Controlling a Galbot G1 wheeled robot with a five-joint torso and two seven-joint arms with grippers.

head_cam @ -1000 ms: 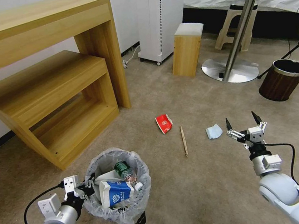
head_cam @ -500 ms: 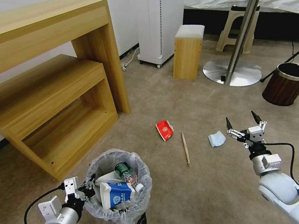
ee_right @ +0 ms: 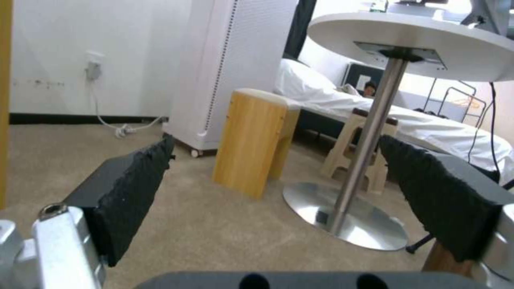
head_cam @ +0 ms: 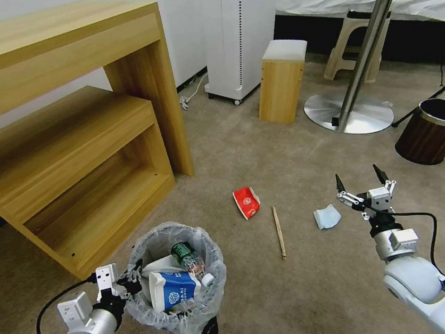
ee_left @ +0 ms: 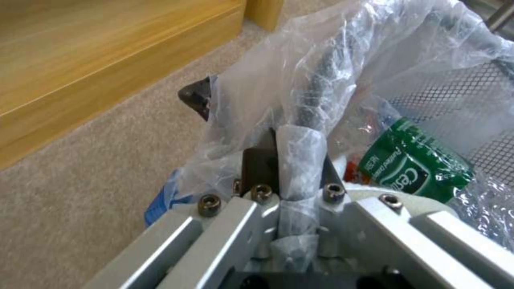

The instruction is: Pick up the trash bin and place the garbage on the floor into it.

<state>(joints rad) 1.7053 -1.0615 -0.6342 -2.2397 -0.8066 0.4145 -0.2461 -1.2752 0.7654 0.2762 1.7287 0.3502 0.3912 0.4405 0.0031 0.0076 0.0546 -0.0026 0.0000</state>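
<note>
The trash bin (head_cam: 143, 315), black with a frilled plastic liner, sits low in the head view. My left gripper (head_cam: 131, 281) is shut on its rim (ee_left: 300, 156). A blue-white carton (head_cam: 172, 290) and a green-label bottle (head_cam: 183, 254) lie in the bin. On the beige floor (head_cam: 312, 296) lie a red wrapper (head_cam: 247, 202), a wooden stick (head_cam: 278, 232) and a pale blue mask (head_cam: 327, 216). My right gripper (head_cam: 359, 179) hangs open just right of the mask, held above the carpet.
A wooden desk (head_cam: 68, 125) stands at the left. Behind are a white tower unit (head_cam: 239, 31), a small wooden stool (head_cam: 282, 80), and a round table's metal base (head_cam: 351, 117). A dark brown metal-rimmed bin (head_cam: 432, 129) is at the right.
The whole head view has shifted as the camera moved: floor litter and furniture slid lower. Both arms and the held bin keep their place in the picture.
</note>
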